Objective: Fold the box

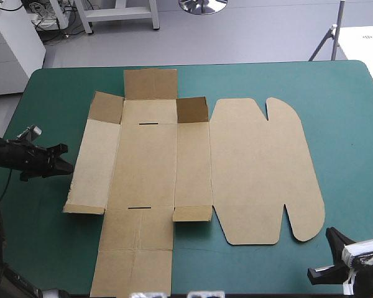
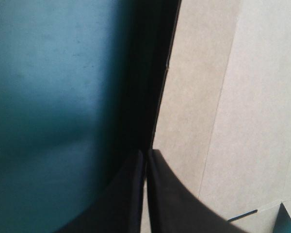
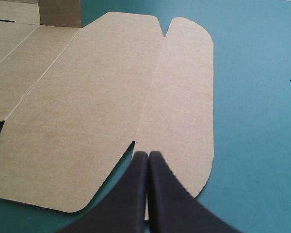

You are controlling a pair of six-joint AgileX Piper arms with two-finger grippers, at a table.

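The brown box (image 1: 174,161) lies spread out in the middle of the table, its rounded lid (image 1: 261,167) flat toward the right. Two short corner flaps stand up at the far end, and the long left wall (image 1: 93,161) is tilted a little off the cover. My left gripper (image 1: 68,167) sits at that wall's outer edge. In the left wrist view it (image 2: 146,154) is shut and empty beside the edge of the box (image 2: 233,97). My right gripper (image 1: 329,236) hovers by the lid's near right corner. The right wrist view shows it (image 3: 148,154) shut and empty over the lid (image 3: 111,97).
A wide strip of teal-green cover (image 1: 354,136) lies between the lid and the table's right edge. A narrower strip (image 1: 43,112) runs along the left side. The box's near panel (image 1: 133,267) reaches almost to the table's front edge.
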